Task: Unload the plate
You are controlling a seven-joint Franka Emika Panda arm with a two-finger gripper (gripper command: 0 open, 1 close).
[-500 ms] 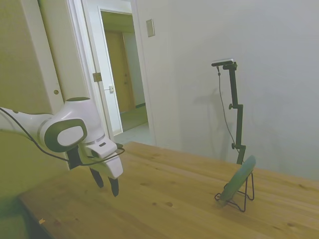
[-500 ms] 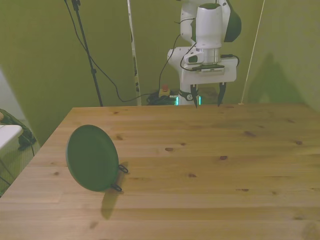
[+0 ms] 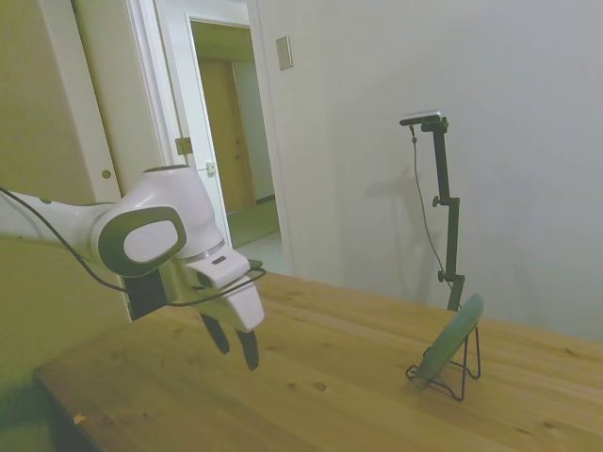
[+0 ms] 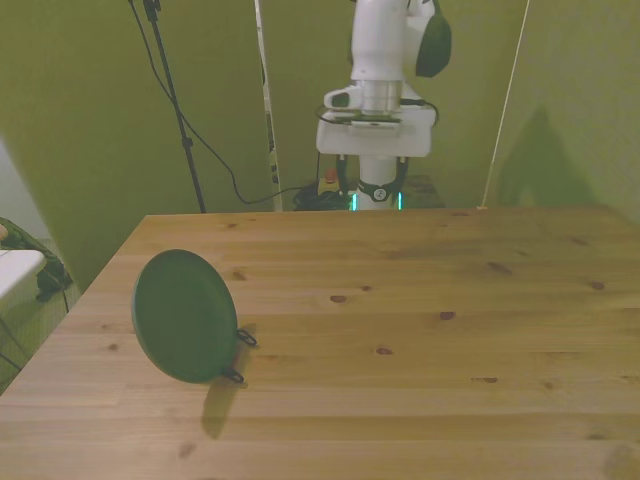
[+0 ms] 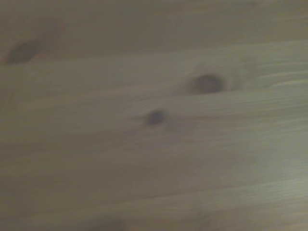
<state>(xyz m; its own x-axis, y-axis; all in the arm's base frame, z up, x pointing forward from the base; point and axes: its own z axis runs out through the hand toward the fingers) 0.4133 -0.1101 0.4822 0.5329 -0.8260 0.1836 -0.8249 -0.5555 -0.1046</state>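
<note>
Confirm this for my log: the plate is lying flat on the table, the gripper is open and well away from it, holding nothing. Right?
Not quite. The plate is not lying flat; it leans tilted in the wire stand, as the side view shows. The rest holds: the gripper is open, well away from it and holding nothing, above the table.
</note>
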